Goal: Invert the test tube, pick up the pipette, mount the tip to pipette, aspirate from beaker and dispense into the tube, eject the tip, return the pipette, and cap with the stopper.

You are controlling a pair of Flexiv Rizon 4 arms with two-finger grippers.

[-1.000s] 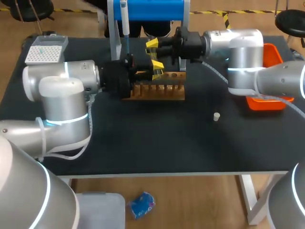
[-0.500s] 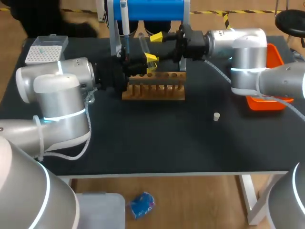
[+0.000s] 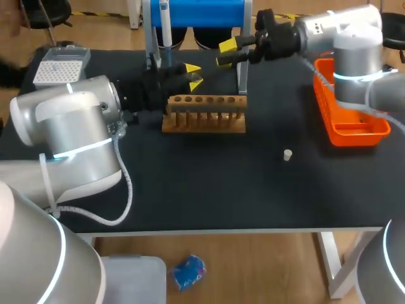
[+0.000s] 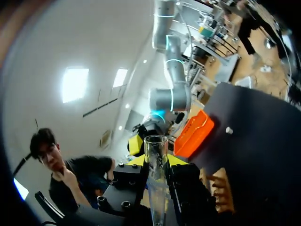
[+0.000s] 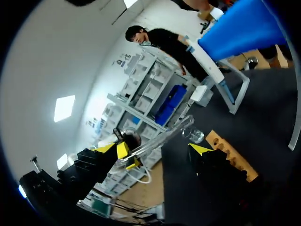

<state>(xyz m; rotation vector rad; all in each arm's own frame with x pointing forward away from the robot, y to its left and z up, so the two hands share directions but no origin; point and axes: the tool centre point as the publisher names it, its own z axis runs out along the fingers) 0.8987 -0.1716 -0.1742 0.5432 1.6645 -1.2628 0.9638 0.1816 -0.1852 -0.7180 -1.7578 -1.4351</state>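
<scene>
Test tube (image 4: pixel 156 147) clamped in left hand (image 4: pixel 157 162), right hand (image 3: pixel 226 54) spread, apart

Looks like a lab bench (image 3: pixel 221 190): wooden test tube rack (image 3: pixel 205 118), pipette stand (image 3: pixel 196 12) behind it, tip box (image 3: pixel 60 66) further left.

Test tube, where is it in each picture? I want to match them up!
Head view: too clear to make out; look at the left gripper, which holds it.
Left wrist view: the test tube stands between that gripper's fingers.
Right wrist view: it slants ahead of the open right gripper.
Shared landmark: the wooden rack, which shows in all three views.
</scene>
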